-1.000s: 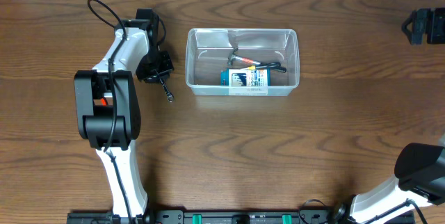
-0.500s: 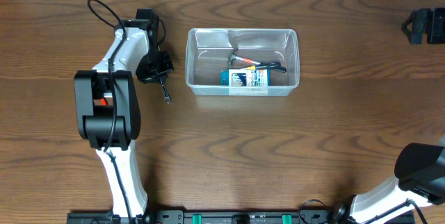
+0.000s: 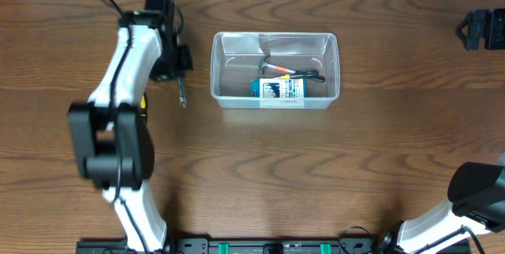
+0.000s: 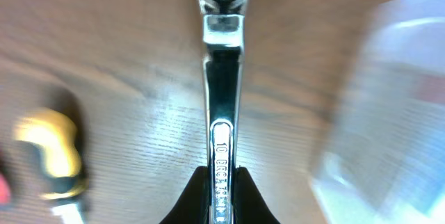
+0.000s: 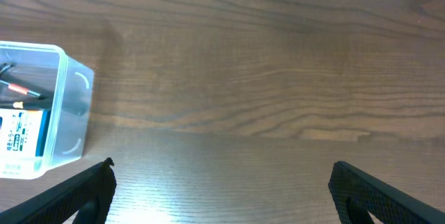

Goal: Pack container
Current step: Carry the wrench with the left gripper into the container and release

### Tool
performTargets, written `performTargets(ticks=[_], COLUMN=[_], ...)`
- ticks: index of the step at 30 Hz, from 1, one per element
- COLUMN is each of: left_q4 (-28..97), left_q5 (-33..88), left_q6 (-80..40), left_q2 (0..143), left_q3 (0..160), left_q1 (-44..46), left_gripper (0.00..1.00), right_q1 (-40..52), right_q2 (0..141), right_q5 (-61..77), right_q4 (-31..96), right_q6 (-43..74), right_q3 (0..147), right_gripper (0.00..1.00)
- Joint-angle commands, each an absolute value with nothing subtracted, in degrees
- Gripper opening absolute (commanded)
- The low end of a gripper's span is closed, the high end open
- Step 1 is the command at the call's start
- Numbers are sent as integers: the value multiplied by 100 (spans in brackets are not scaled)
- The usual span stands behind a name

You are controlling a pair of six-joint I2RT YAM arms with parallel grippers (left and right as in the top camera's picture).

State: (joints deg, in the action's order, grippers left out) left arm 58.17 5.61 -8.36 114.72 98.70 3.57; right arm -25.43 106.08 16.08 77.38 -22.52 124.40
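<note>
The clear plastic container [image 3: 274, 46] stands at the table's upper middle and holds a blue-and-white labelled box [image 3: 277, 88] and small tools [image 3: 278, 67]. My left gripper [image 3: 177, 65] is left of the container, shut on a chrome wrench [image 3: 181, 91]; the wrench fills the middle of the left wrist view [image 4: 223, 92], held above the wood, between the jaws [image 4: 223, 182]. The container's blurred corner shows at the right of that view [image 4: 389, 113]. My right gripper [image 5: 219, 182] is open and empty over bare wood; the container's end [image 5: 69, 109] lies to its left.
A yellow-handled tool [image 4: 52, 154] lies on the table, low left in the left wrist view; a yellow bit shows beside the left arm from overhead [image 3: 143, 104]. My right gripper hangs above the table's far right edge.
My left arm has risen, carrying the wrench off the table and slightly toward the far edge. The container and right arm have not moved.
</note>
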Motion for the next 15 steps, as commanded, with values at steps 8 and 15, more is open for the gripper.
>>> performTargets(ticks=[8, 15], left_q4=[5570, 4740], left_q5=[554, 993], left_q6=[4108, 5441], left_q2=[9808, 10409], left_q3=[10276, 10261], left_q1=[2025, 2648], left_gripper=[6, 6], right_q1=[-2475, -2471], right_q2=[10608, 10608], right_q5=[1702, 1699], right_q4=[7745, 7754], right_q6=[-2143, -2143], right_q3=[12466, 12466], right_gripper=[99, 99])
